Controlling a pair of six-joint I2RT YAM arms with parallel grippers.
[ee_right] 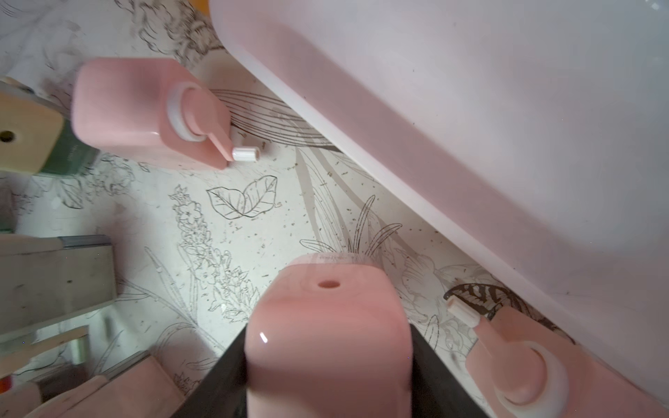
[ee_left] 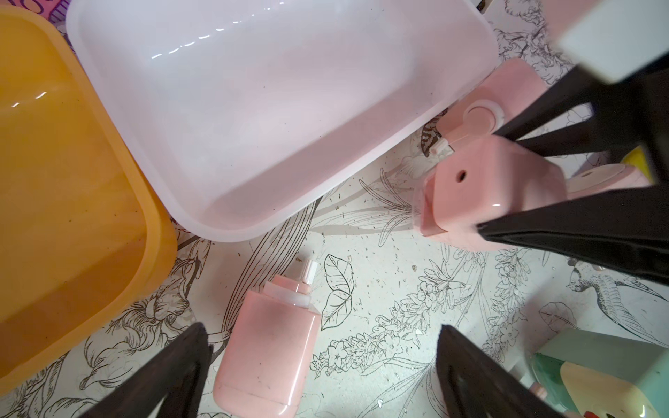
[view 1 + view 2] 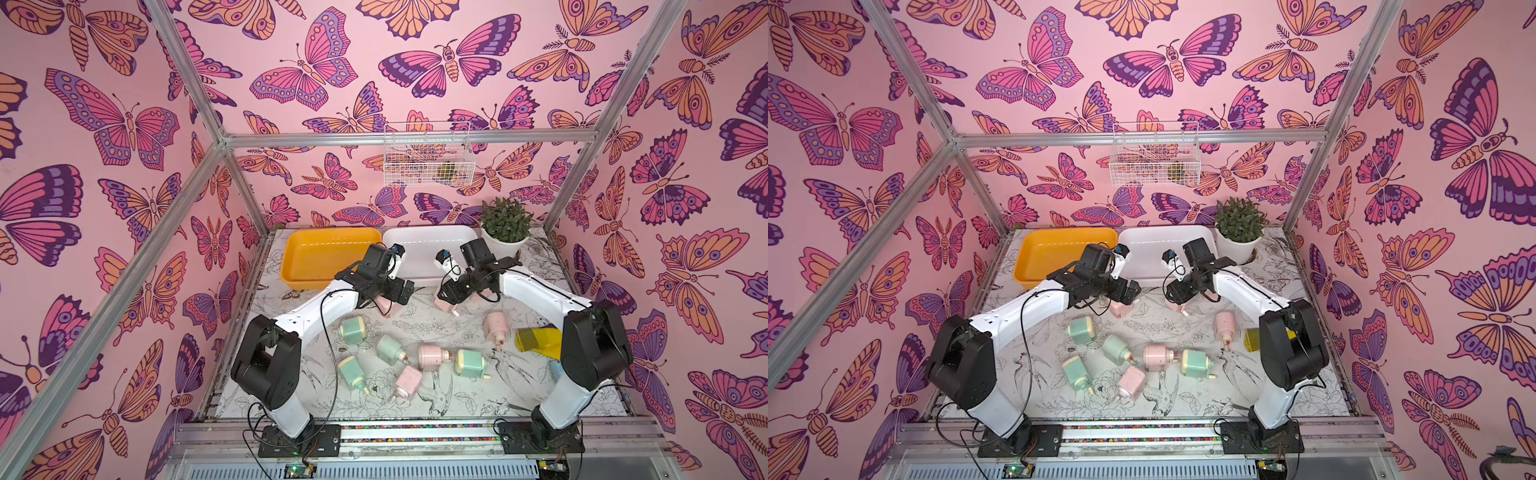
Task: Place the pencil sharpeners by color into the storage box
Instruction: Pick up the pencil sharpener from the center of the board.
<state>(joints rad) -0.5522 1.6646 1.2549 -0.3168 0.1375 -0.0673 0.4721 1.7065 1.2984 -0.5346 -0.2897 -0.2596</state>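
Clamped between right gripper [image 1: 327, 380] jaws in the right wrist view, pink pencil sharpener [image 1: 327, 325] just beside white storage box [image 1: 506, 126]; spread wide in the left wrist view, left gripper [image 2: 322, 376] straddling another pink sharpener [image 2: 268, 347] lying near orange storage box [image 2: 72, 217].
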